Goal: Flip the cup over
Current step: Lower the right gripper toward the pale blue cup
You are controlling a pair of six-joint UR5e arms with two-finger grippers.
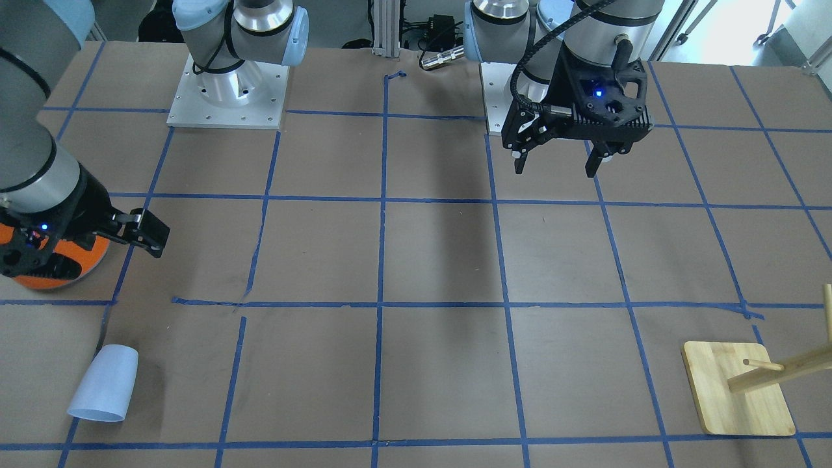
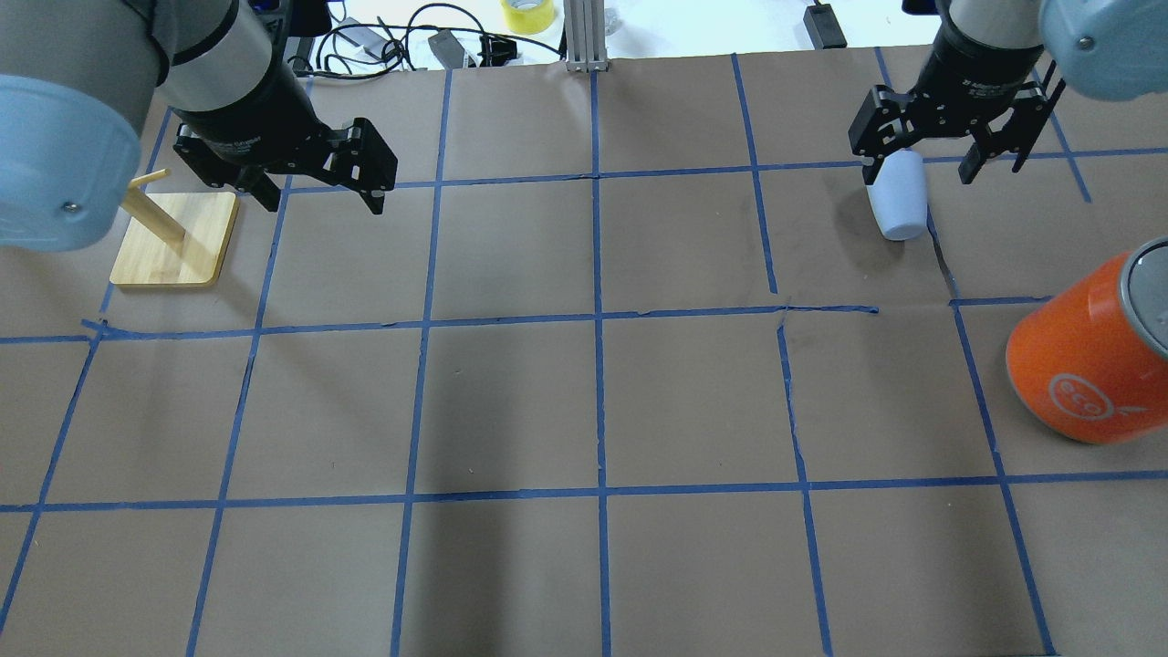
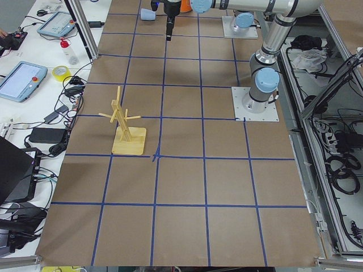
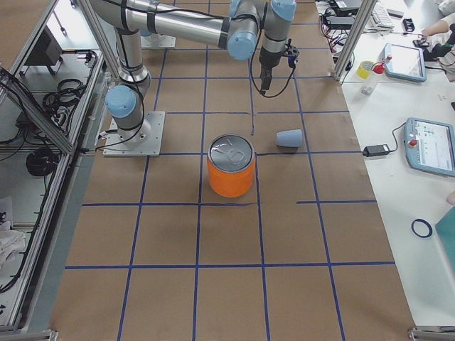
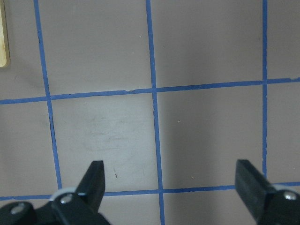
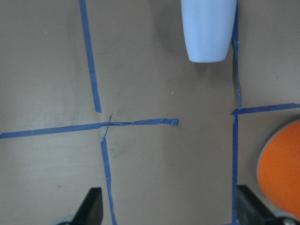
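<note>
The pale lavender-blue cup (image 1: 104, 383) lies on its side on the brown paper, rim towards the operators' side. It also shows in the overhead view (image 2: 899, 196), the right side view (image 4: 289, 138) and the right wrist view (image 6: 208, 28). My right gripper (image 2: 922, 160) is open and empty. It hangs well above the table, over the cup's rim end in the overhead view. In its wrist view the cup lies beyond the right gripper (image 6: 169, 208). My left gripper (image 2: 319, 187) is open and empty over bare paper; it also shows in the front view (image 1: 556, 168).
A large orange canister (image 2: 1086, 365) with a silver top stands on the robot's side of the cup, partly hidden by my right arm in the front view (image 1: 58, 260). A wooden peg stand (image 2: 173, 237) stands beside my left gripper. Blue tape lines grid the paper.
</note>
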